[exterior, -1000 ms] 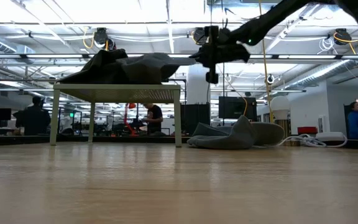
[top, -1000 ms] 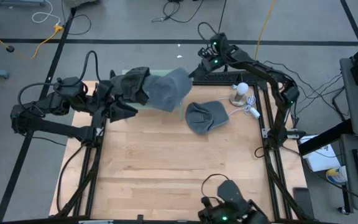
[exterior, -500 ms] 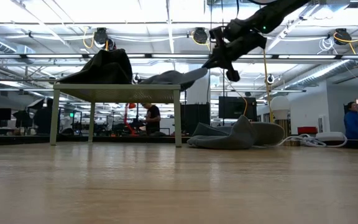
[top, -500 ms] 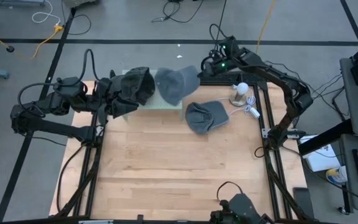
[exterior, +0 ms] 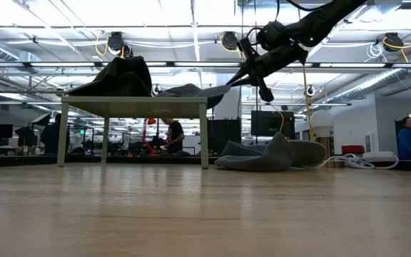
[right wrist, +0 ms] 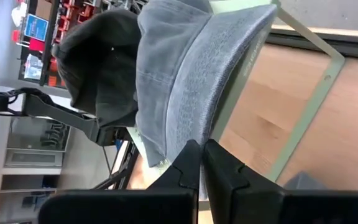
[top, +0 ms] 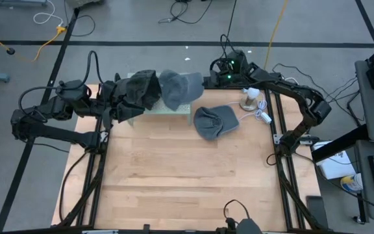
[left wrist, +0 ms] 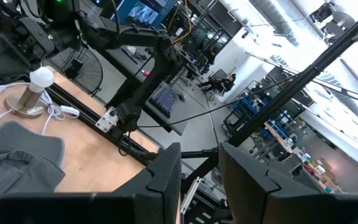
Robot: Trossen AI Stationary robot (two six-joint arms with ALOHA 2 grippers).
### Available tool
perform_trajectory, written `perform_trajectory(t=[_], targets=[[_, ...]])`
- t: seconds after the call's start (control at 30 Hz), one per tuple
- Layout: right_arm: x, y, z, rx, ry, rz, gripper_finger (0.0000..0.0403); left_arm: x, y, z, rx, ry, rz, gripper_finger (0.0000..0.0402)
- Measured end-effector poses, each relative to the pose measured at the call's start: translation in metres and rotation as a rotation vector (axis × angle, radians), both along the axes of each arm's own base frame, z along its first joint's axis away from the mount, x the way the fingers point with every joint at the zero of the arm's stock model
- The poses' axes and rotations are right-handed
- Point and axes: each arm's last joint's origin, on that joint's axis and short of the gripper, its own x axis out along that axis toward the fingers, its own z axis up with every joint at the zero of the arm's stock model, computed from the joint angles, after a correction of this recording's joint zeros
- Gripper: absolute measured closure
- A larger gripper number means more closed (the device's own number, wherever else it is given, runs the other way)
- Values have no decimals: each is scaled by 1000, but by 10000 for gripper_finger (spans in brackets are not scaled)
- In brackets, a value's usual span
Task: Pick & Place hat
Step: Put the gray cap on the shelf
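Observation:
A grey hat (top: 177, 88) lies on a small pale green stand (top: 174, 109) beside a dark hat (top: 140, 90). In the low view the dark hat (exterior: 120, 75) sits heaped on the stand top (exterior: 134, 106). The grey hat (exterior: 191, 91) lies to its right. My right gripper (top: 202, 83) is shut on the grey hat's brim at the stand's right end. My left gripper (top: 123, 107) is open at the dark hat's left side; nothing shows between its fingers (left wrist: 166, 174) in the left wrist view. A second grey hat (top: 214, 121) lies flat on the table. My right gripper (right wrist: 201, 146) pinches the grey hat's brim (right wrist: 178, 134) between its two fingers, at the brim's edge. It comes from the table's far right, slanting down (exterior: 228, 86). The crown (right wrist: 166, 56) rests on the stand against the dark hat, and the brim rises toward the fingers.
A small lamp with a white bulb (top: 252, 96) and its white cord (top: 263, 116) stand near the table's far right corner. The bare wooden table (top: 187, 175) spreads toward the near edge. People sit in the room beyond (exterior: 409, 139).
My right gripper has tipped and lowered the grey hat a little. The hat lay spread against the dark one and still lies against it at the stand's right end, its brim raised. The dark hat has stayed on the stand, bunched higher.

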Motion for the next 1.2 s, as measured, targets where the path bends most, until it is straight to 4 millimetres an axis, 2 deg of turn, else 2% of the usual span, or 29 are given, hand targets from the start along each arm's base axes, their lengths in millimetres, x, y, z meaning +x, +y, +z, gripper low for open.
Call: perform_trajectory(t=[0.6,0.87,1.2], targets=[[-5,19,-41,109,107,28,399,0,0,0,-2,0,-3,289],[-3,18,-38,30,82,54,399,0,0,0,16,0,-3,289],[3,13,-25,-85,-42,59,401,0,0,0,12,0,-2,289]])
